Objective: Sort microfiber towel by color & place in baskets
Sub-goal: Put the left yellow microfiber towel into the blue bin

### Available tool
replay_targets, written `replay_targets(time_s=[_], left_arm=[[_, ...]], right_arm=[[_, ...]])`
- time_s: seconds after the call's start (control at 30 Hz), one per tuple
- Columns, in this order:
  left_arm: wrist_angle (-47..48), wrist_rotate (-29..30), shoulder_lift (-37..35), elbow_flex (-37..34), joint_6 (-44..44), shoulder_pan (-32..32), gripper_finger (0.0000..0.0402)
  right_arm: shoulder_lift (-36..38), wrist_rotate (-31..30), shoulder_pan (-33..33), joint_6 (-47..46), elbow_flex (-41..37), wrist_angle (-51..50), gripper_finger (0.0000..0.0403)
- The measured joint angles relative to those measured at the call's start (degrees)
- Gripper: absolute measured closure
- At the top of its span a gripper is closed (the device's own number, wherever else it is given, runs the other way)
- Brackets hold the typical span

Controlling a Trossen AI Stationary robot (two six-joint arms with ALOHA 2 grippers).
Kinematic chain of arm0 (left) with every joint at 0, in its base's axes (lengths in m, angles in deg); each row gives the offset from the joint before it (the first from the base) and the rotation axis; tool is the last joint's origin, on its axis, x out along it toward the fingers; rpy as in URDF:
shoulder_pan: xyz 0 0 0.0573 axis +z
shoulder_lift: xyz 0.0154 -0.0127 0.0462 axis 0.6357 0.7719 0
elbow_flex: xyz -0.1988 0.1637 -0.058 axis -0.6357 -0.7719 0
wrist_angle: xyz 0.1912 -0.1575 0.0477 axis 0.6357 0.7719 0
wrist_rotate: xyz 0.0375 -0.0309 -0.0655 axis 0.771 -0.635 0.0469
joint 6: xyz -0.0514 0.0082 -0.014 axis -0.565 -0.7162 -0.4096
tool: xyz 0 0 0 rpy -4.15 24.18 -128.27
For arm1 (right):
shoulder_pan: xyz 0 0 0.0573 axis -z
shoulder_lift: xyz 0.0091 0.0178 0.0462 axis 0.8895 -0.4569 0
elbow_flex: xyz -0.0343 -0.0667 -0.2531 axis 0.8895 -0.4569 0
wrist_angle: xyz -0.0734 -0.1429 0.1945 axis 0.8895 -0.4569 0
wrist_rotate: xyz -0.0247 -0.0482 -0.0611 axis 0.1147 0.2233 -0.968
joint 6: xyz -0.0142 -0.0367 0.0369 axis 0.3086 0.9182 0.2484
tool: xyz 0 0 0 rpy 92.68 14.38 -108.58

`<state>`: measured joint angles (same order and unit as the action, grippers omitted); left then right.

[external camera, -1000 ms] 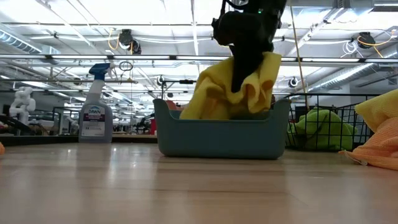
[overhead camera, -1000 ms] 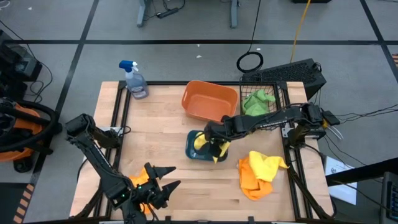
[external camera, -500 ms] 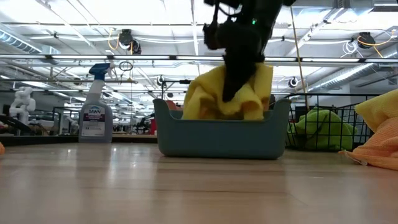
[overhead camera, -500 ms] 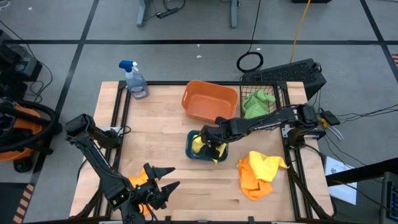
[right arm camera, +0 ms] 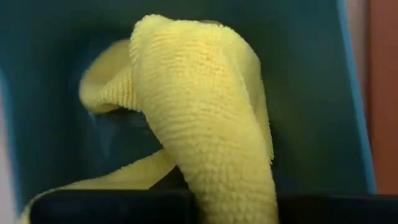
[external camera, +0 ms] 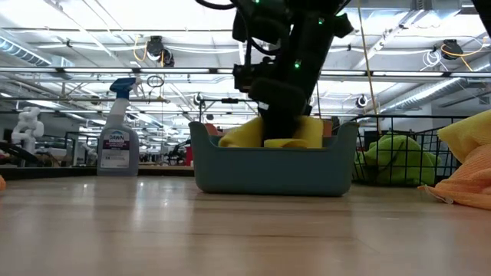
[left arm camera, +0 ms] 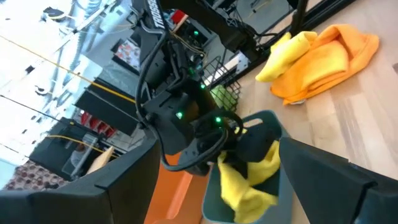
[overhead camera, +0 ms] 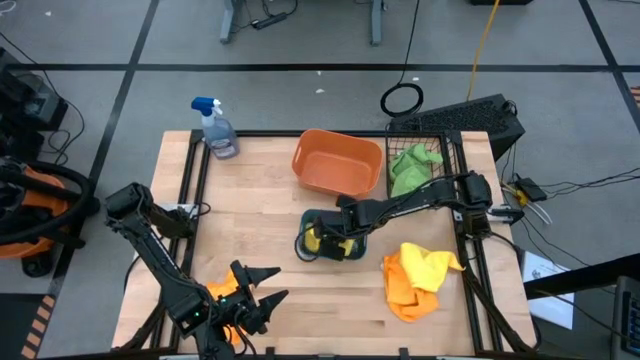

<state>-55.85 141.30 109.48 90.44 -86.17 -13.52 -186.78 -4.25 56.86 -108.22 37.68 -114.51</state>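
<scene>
My right gripper (overhead camera: 335, 242) is low inside the teal tray (overhead camera: 305, 232), starting to open on a yellow towel (overhead camera: 318, 240) that lies bunched in the tray and shows just above its rim (external camera: 238, 134). In the right wrist view the towel (right arm camera: 199, 93) bulges up in front of the dark fingers, with teal walls around it. A pile of orange and yellow towels (overhead camera: 415, 280) lies on the table right of the tray. A green towel (overhead camera: 410, 165) lies in the black wire basket (overhead camera: 440, 135). My left gripper (overhead camera: 262, 285) waits open near the table's near edge, left of the tray. My right gripper is starting to let go of the yellow towel, with a bunched fold (right arm camera: 230, 186) that runs down between its fingers. It comes from above, slanting in from the table's right. The towel rests slack on the floor of the teal tray (right arm camera: 311, 124); the exact spot of contact is hidden by the towel's own bulge.
The orange tub (overhead camera: 337, 163) stands just beyond the tray, with the wire basket to its right at the table's far right corner. A clear spray bottle (overhead camera: 218, 130) with a blue nozzle stands at the far left corner. Bare wood lies between the tray and my left arm.
My right gripper has gone down into the teal tray and a little toward the table's left, and is starting to open on the yellow towel. The towel, which hung high above the rim, has sunk and bunched up inside the tray.
</scene>
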Motion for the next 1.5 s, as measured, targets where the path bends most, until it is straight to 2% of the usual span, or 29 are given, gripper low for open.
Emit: replay_targets(time_s=[0.17,0.67,0.83,1.0,1.13,1.23,1.37,1.5], left_arm=[[1.1,-0.2,0.0,0.0,-1.0,0.0,0.0069],[1.4,-0.3,0.0,0.0,-2.1,0.0,0.0069],[2.1,-0.3,0.0,0.0,-2.5,0.0,0.0069],[2.1,-0.3,0.0,0.0,-2.5,0.0,0.0069],[2.1,-0.3,0.0,0.0,-2.5,0.0,0.0069],[2.1,-0.3,0.0,0.0,-2.5,0.0,0.0069],[2.1,-0.3,0.0,0.0,-2.5,0.0,0.0069],[2.0,-0.3,0.0,0.0,-2.5,0.0,0.0069]], right_arm=[[-0.4,-3.8,-1.1,-0.2,0.0,0.9,0.0311],[4.2,-5.5,-4.4,-0.2,0.4,-0.6,0.0199],[6.7,-5.3,-4.6,-0.1,0.4,-1.1,0.0176],[8.8,-5.1,-5.3,0.2,0.4,-3.3,0.0170],[10.2,-5.2,-6.3,-0.5,0.4,-7.5,0.0186],[10.5,-5.4,-7.2,-1.4,0.4,-9.9,0.0219],[10.5,-5.6,-7.9,-2.4,-0.5,-9.6,0.0297],[10.4,-5.5,-8.0,-2.6,-4.0,-3.4,0.0384]])
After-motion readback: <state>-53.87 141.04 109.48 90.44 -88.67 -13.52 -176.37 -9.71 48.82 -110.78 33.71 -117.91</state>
